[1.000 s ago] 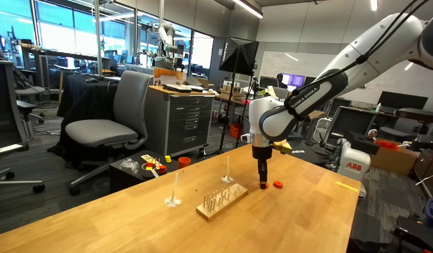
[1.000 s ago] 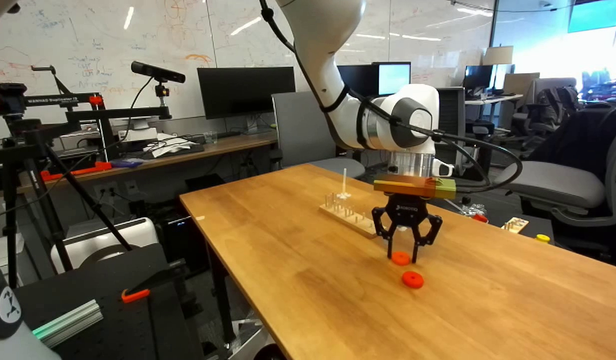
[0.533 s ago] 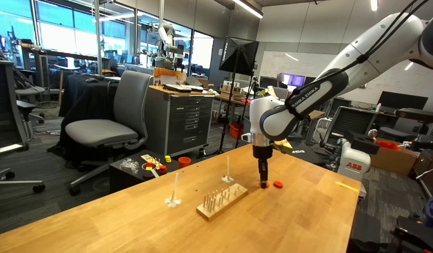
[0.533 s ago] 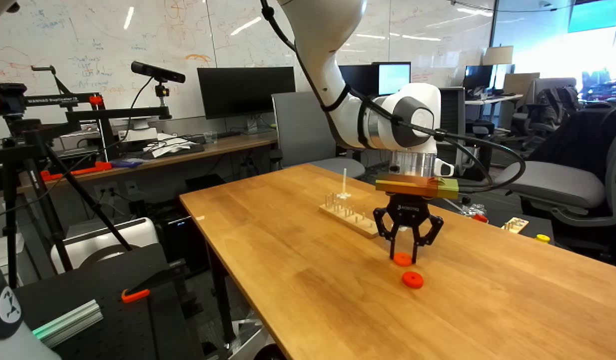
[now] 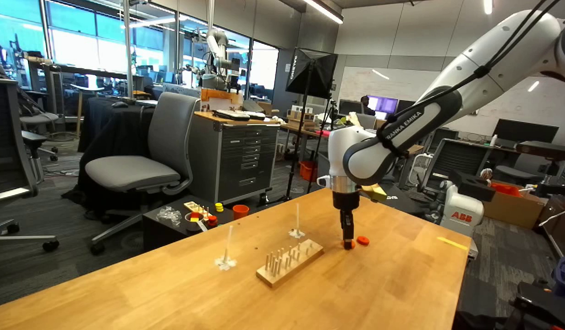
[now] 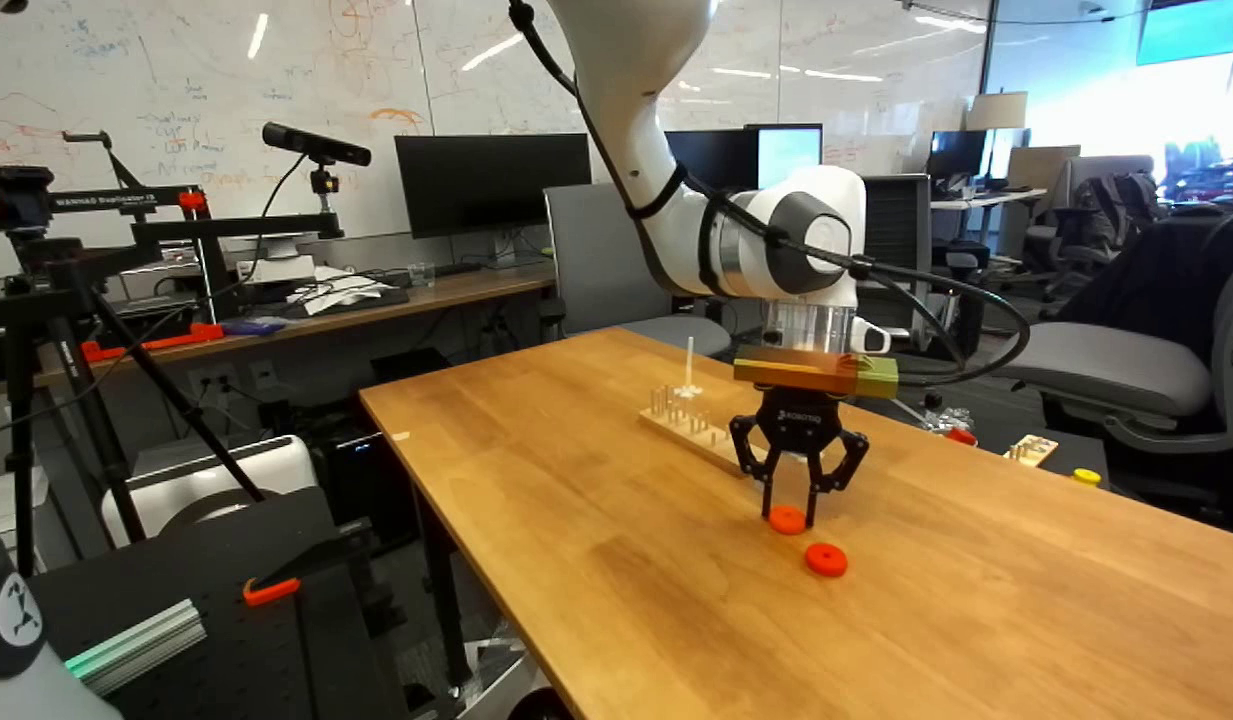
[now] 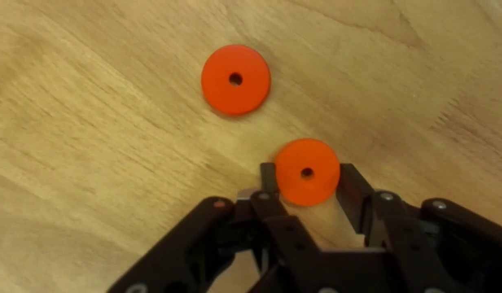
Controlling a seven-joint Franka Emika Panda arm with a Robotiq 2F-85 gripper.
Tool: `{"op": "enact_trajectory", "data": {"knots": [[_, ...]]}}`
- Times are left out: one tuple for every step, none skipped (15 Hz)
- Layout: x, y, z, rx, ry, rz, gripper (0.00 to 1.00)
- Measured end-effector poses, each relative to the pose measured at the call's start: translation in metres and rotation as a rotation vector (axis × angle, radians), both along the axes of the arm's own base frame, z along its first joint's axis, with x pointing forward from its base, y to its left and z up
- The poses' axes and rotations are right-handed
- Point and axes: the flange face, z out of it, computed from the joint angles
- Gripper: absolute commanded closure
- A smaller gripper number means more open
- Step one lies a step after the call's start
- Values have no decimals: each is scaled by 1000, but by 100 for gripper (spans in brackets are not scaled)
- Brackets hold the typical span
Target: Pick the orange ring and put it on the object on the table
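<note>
Wooden table (image 5: 378,284) under the jaws, and here's the gripper (image 6: 789,519), jaws a small gap apart; off to their side lies the pegged board (image 5: 295,263), a red disc (image 7: 235,97) sits near, clear of them, and the orange ring (image 7: 307,189) — pinched right between, touching both

1. In an exterior view, tall windows (image 5: 76,46) glare white; a strip light (image 5: 324,10) glows overhead
2. A grey chair (image 5: 131,170) stands on dark carpet (image 5: 71,270) near a drawer cabinet (image 5: 246,172)
3. A black softbox (image 5: 305,71) rises before a grey wall (image 5: 320,32)
4. In an exterior view, a scribbled whiteboard (image 6: 276,80) backs a desk (image 6: 466,287)
</note>
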Motion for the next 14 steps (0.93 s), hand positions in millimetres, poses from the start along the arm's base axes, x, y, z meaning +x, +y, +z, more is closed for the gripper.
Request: {"op": "enact_trajectory", "data": {"knots": [[-2, 2, 1, 1, 0, 4, 83], [-5, 5, 2, 2, 1, 8, 83], [-8, 8, 3, 2, 1, 13, 83], [-10, 10, 4, 3, -1, 18, 83], [-12, 14, 6, 4, -3, 23, 83], [-15, 17, 7, 4, -4, 29, 83], [-18, 21, 9, 4, -5, 35, 83], [-20, 26, 11, 2, -6, 42, 83], [-22, 31, 13, 0, -9, 48, 83], [-25, 38, 16, -2, -11, 54, 83], [-27, 45, 19, -5, -13, 60, 83], [-30, 53, 22, -7, -15, 64, 83], [-32, 61, 26, -10, -19, 68, 83], [-34, 70, 31, -12, -24, 72, 83]]}}
